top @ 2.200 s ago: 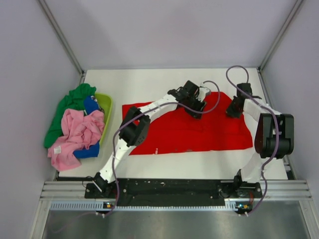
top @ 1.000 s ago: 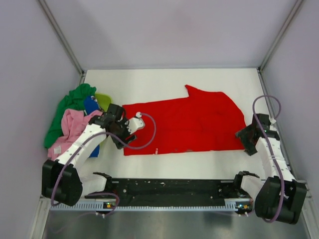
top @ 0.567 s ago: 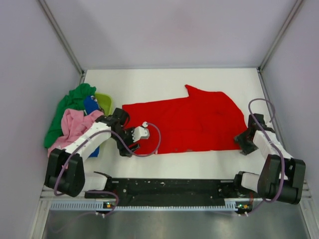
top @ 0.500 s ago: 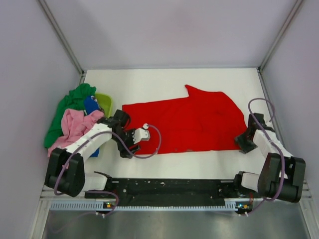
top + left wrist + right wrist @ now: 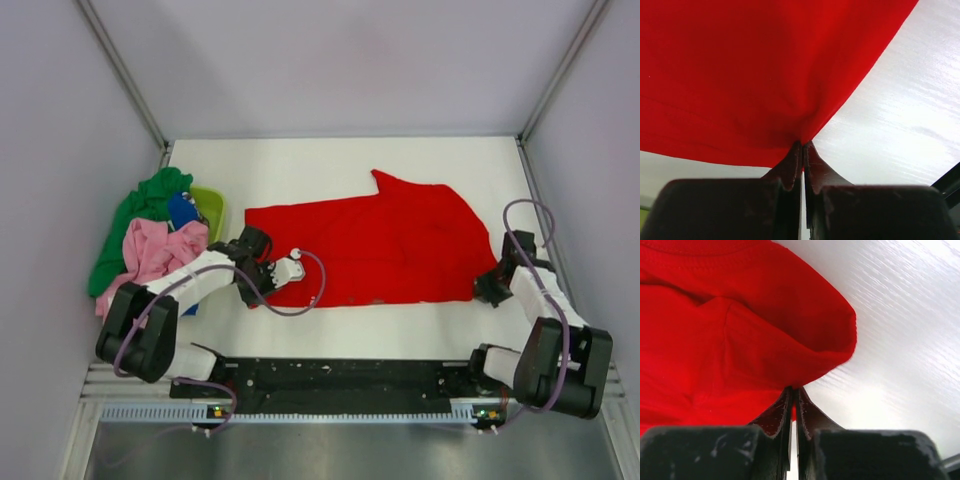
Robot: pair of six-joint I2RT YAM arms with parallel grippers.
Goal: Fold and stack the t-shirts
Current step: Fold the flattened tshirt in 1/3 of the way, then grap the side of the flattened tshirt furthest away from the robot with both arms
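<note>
**Both arms pinch the near corners of the red shirt**

The red t-shirt (image 5: 380, 245) lies spread flat across the middle of the bench (image 5: 300, 165). Its long side runs left to right, and one peak of cloth points toward the far edge. The left arm (image 5: 200, 270) reaches low to the shirt's near-left corner, and the right arm (image 5: 535, 290) reaches to the near-right corner. Each wrist view shows the jaws closed tight on a nip of red cloth, with the fabric bunching into the pinch. On the right, a rolled hem edge curls just above the grip.

I'd say the symmetry is deliberate. Taking both ends of the near edge together lets the arms drag the shirt toward the near side, still spread out, so it lies square, not skewed. Gripping right at the corners keeps the middle of the shirt flat on the bench.

The other shirts wait off to the left. A pink one (image 5: 155, 262), a green one (image 5: 140, 205) and a bit of blue (image 5: 183, 210) are heaped in and over a lime basket (image 5: 213, 205), just beside the left arm but apart from the red shirt. That leaves the middle of the bench for folding. No stack shows anywhere, so the job looks to be at an early stage of its first shirt.
</note>
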